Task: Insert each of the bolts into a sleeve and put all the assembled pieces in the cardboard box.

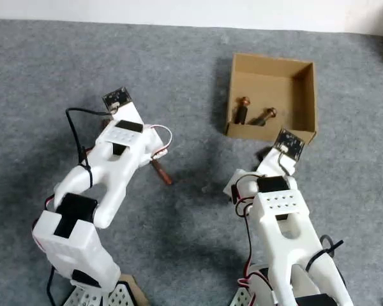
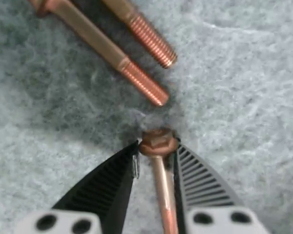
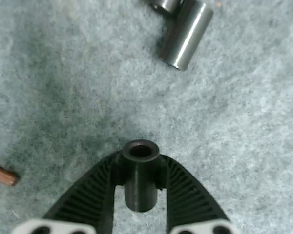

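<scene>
Two assembled pieces [image 1: 242, 111] are deposited in the cardboard box [image 1: 304, 95]. A bolt [image 2: 158, 144] is between the left hand's open fingers and a sleeve [image 3: 140, 185] is held in the right hand [image 3: 139, 165]. Spare bolts [image 2: 95, 41] and spare sleeves [image 3: 187, 36] are left unjoined.

Copper: bolt [image 2: 157, 145], loose bolts [image 2: 95, 36]. Matte black: sleeve [image 3: 140, 180]. Dark grey: loose sleeve [image 3: 188, 36]. Tan: cardboard box [image 1: 304, 95]. Mottled grey: bench [image 1: 191, 70]. White: left arm [image 1: 118, 162], right arm [image 1: 281, 220]. Black, ribbed: jaws.

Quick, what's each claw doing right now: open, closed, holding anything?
Left claw: partly open around a bolt.
Right claw: closed on a sleeve.
</scene>
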You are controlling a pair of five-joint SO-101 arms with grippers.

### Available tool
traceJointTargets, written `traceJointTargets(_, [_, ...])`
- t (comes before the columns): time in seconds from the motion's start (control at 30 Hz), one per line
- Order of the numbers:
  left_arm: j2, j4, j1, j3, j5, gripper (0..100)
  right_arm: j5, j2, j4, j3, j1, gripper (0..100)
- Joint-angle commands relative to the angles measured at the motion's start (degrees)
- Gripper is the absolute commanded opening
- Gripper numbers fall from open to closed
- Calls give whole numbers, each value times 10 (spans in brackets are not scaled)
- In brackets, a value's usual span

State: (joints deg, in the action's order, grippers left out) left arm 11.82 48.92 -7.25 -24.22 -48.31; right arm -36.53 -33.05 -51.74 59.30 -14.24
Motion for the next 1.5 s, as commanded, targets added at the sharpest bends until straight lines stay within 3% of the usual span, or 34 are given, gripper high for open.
traceJointTargets(0.0, [-5,43,-24,19,-5,106,-4,-14,13,-4,0,4])
traceJointTargets(0.5, [-7,41,-34,16,-5,104,-4,-15,13,-4,0,4])
traceJointTargets(0.6, [-6,23,-26,13,-3,39,-3,-19,13,-5,0,4])
traceJointTargets(0.63, [-6,21,-22,14,-4,0,-3,-19,17,-5,0,4])
traceJointTargets(0.8, [-6,23,-17,16,-1,7,50,-19,97,19,0,4])
traceJointTargets(0.93, [-8,25,-17,18,9,6,107,-20,215,70,0,4])
traceJointTargets(1.1, [-12,20,-22,19,105,5,180,-21,401,146,0,4])
traceJointTargets(1.37, [-13,-18,-17,14,143,5,345,-20,871,362,-7,4])
traceJointTargets(1.47, [-13,-19,-17,15,146,5,371,-18,990,428,-32,4])
